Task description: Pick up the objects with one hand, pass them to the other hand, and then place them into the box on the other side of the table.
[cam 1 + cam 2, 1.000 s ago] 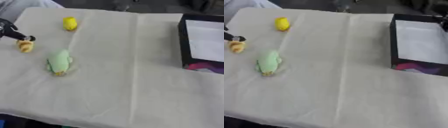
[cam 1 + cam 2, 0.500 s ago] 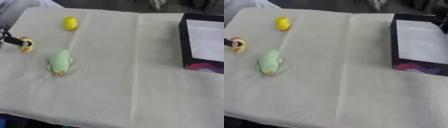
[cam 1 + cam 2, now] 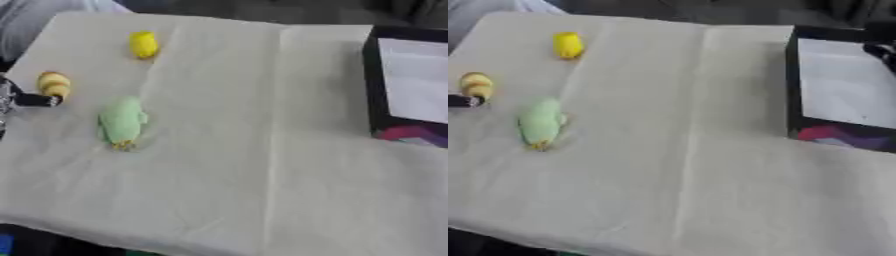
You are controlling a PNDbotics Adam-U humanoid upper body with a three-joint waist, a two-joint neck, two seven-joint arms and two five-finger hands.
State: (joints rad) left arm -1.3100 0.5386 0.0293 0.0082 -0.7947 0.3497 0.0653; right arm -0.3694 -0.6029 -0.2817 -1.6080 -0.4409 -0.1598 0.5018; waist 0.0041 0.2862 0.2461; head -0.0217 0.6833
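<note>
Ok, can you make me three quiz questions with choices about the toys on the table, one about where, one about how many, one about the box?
1. Where is the box? A left B right C middle
2. How many toys lie on the cloth? A one B three C five
3. What is in the box? A toys B nothing I can see C water

B: it stands at the right edge.
B: green toy, yellow toy, small orange-and-yellow toy.
B: only its white inside shows.

Matt creased cloth (image 3: 262, 165) over table
</note>
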